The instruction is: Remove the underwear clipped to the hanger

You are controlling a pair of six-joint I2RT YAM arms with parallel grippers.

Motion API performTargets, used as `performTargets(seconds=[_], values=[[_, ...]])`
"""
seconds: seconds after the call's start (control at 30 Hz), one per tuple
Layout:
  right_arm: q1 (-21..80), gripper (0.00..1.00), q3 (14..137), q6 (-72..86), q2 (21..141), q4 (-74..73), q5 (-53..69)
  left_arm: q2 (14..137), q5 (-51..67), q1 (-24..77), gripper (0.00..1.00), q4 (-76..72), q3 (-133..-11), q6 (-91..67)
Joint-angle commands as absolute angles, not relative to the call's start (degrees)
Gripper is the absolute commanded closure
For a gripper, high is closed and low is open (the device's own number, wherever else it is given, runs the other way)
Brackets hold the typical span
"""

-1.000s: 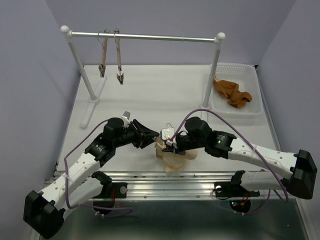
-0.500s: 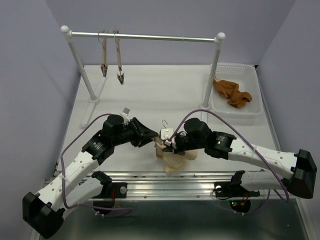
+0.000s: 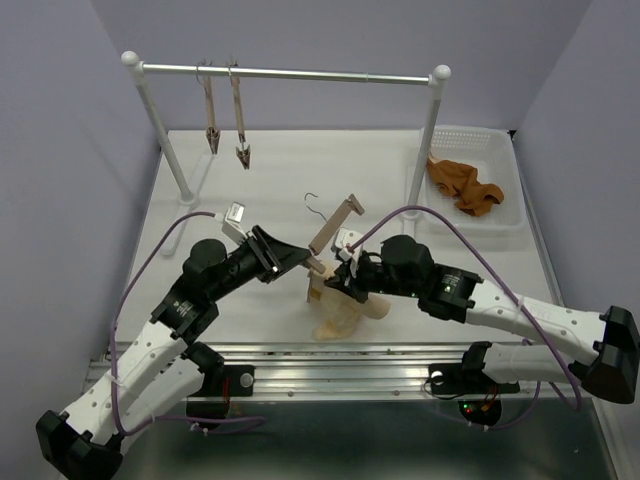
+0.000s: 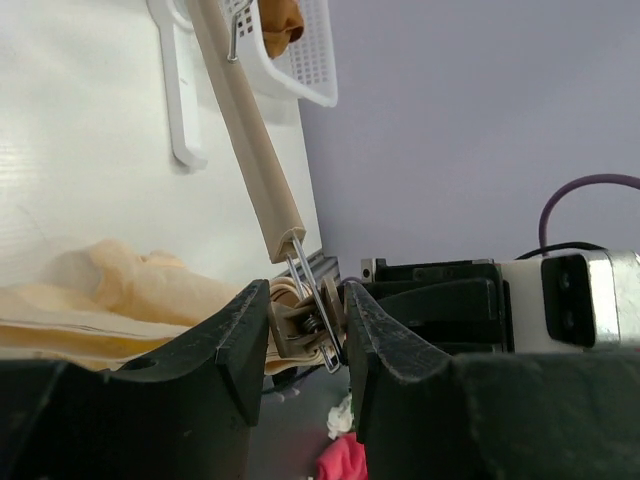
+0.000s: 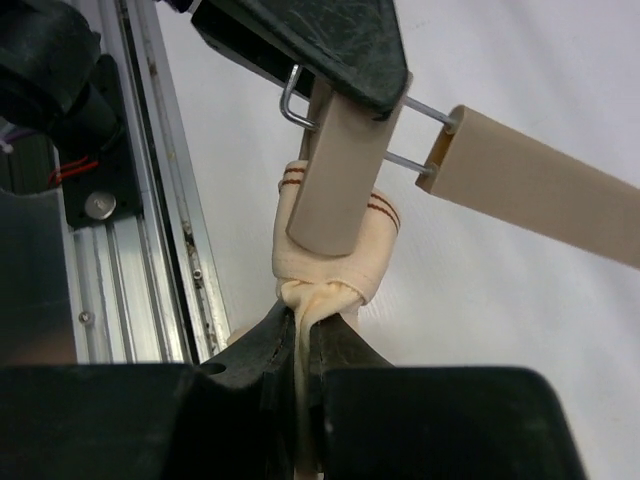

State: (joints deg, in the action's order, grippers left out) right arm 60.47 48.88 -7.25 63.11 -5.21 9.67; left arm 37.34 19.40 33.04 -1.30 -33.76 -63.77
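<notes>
- Left pincer (image 4: 305,306): clamped on the lower end clip of slim light-brown wooden bar hanger (image 3: 334,230).
- Hanger tilted, raised off the white surface (image 3: 270,190), thin wire hook at the middle of the bar.
- Thin pale-beige fabric underwear (image 3: 338,318): top edge wrapped around and pinched in that same clip, lower part heaped on the surface near the front edge.
- Right pincer (image 5: 301,340): closed tight on the fabric just beneath the clip (a gathered neck of cloth between the fingers).
- Orange-brown crumpled cloth (image 3: 465,187) in white perforated basket (image 3: 503,148), far right, well apart from both pincers.
</notes>
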Motion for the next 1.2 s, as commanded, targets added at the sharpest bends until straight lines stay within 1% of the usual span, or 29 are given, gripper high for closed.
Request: performTargets(seconds=[0.0, 0.13, 0.23, 0.6, 0.73, 0.77, 0.87, 0.93, 1.0, 1.03, 1.17], values=[[60.9, 0.94, 47.7, -1.2, 61.1, -5.9, 4.7, 32.8, 15.4, 33.0, 1.00, -12.0, -33.6, -58.8], [60.9, 0.99, 47.7, -0.1, 60.6, -8.7, 0.3, 30.1, 11.2, 33.0, 1.00, -10.8, -34.6, -55.1], [60.9, 0.99, 47.5, -0.1, 60.2, -10.8, -2.5, 29.9, 9.4, 33.0, 1.00, -9.1, -36.0, -51.8], [60.9, 0.99, 47.2, 4.9, 59.0, -12.0, -11.2, 30.1, 4.0, 33.0, 1.00, -5.9, -37.0, -49.0], [60.9, 0.99, 49.7, 5.9, 58.6, -12.0, -20.1, 30.0, 4.7, 33.0, 1.00, -6.5, -36.7, -49.3], [60.2, 0.99, 51.9, 5.8, 58.5, -12.0, -25.0, 29.9, 4.5, 33.0, 1.00, -6.8, -36.3, -49.5], [57.8, 0.99, 57.4, 4.9, 58.7, -12.0, -32.8, 30.0, 4.2, 33.0, 1.00, -6.4, -36.4, -49.0], [57.3, 0.99, 59.9, 4.4, 59.1, -12.0, -35.4, 30.7, 4.7, 33.0, 1.00, -6.1, -36.6, -49.1], [56.4, 0.99, 63.3, 3.2, 59.2, -12.5, -36.0, 31.3, 3.8, 33.0, 1.00, -3.5, -37.2, -50.0], [55.7, 0.99, 64.3, 3.3, 59.2, -14.0, -35.7, 32.0, 0.9, 33.0, 1.00, -2.5, -37.3, -50.7], [55.7, 0.99, 69.0, 6.9, 59.0, -21.7, -30.2, 34.2, -6.6, 33.0, 1.00, 1.3, -36.7, -56.1]])
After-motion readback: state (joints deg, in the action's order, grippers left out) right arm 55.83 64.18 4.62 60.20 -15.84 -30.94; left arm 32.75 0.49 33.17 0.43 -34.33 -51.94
